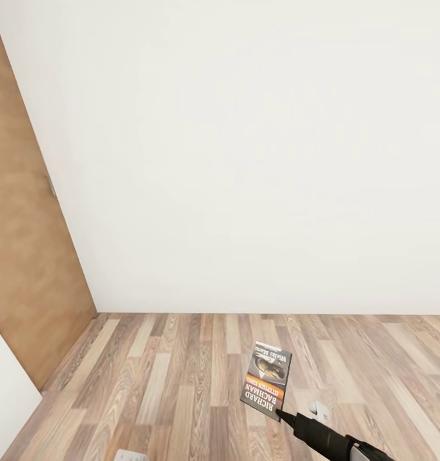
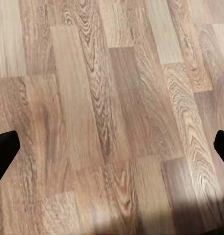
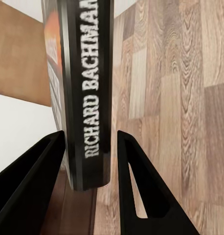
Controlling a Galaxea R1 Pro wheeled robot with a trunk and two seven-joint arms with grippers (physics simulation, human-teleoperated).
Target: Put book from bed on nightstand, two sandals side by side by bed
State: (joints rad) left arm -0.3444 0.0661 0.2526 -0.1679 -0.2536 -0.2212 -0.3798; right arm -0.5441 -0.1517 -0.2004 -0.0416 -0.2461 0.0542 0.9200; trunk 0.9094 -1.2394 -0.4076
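Right gripper was clamped on the book w/ fingers either side of its spine, holding it upright above the wood floor, cover facing the head cam. Left gripper hung over bare planks, fingertips spread wide apart. White wall ahead, brown door at left.

The book bore "RICHARD BACHMAN" in white capitals on its dark front cover, beside an orange band whose smaller lettering could not be read. Its black spine, seen from the right wrist, carried "RICHARD BACHMAN" in white, cut off at the frame edge.
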